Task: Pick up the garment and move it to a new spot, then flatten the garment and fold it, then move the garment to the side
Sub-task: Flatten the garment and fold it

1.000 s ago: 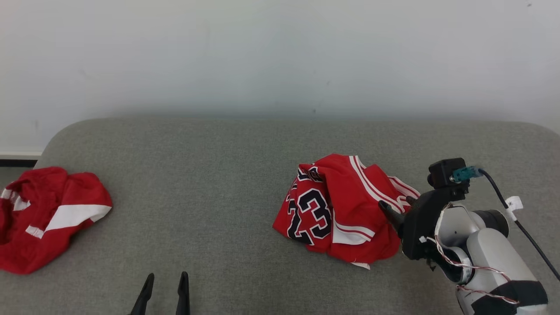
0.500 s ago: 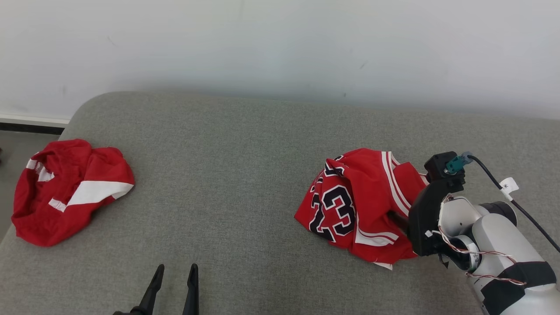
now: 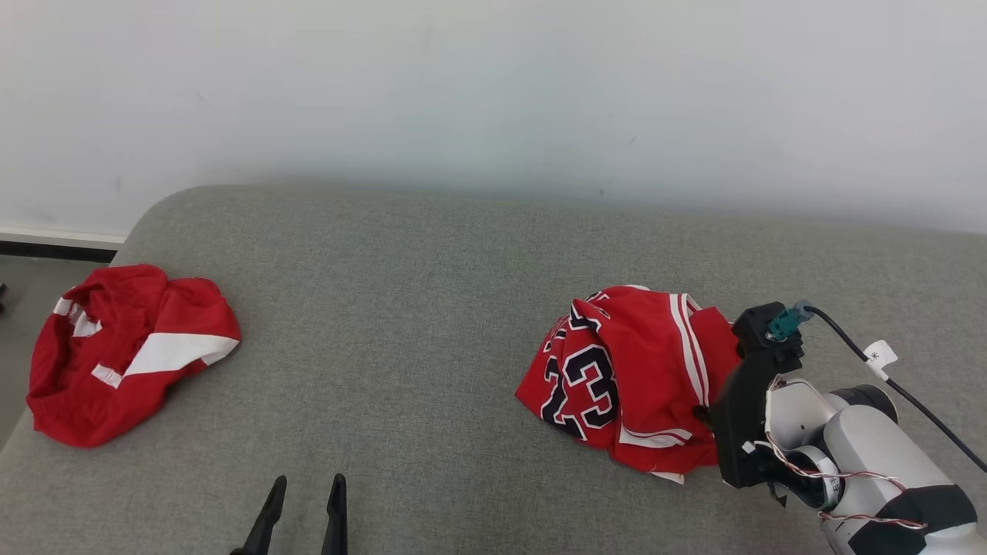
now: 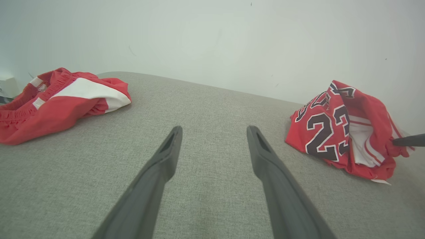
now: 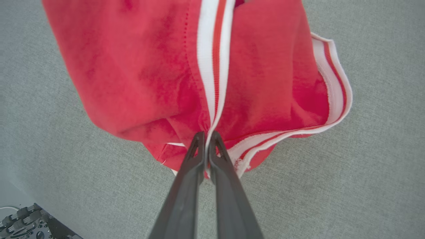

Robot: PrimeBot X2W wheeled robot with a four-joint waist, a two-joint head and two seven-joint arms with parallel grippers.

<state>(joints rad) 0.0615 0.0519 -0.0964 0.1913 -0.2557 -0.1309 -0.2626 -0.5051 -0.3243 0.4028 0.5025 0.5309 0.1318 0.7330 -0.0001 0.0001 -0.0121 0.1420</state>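
A crumpled red jersey (image 3: 628,378) with a black-and-white "23" lies on the grey cushion, right of centre; it also shows at the right of the left wrist view as the red jersey (image 4: 342,127). My right gripper (image 5: 206,136) is shut on the jersey's white-and-red striped trim (image 5: 212,86), pinching a fold at the garment's near edge. In the head view the right gripper (image 3: 703,412) is buried in the cloth at the jersey's right side. My left gripper (image 3: 305,486) stands open near the front edge, nothing between its fingers (image 4: 166,156).
A second red garment with a white panel (image 3: 127,351) lies bunched at the cushion's left edge, seen too as the red-and-white garment (image 4: 56,99). The grey cushion (image 3: 401,308) runs back to a pale wall. A black cable (image 3: 894,378) trails from the right wrist.
The right gripper has gone from open beside the jersey to shut on its striped edge. The head camera shifted, sliding the whole scene. The left gripper stays as it was.
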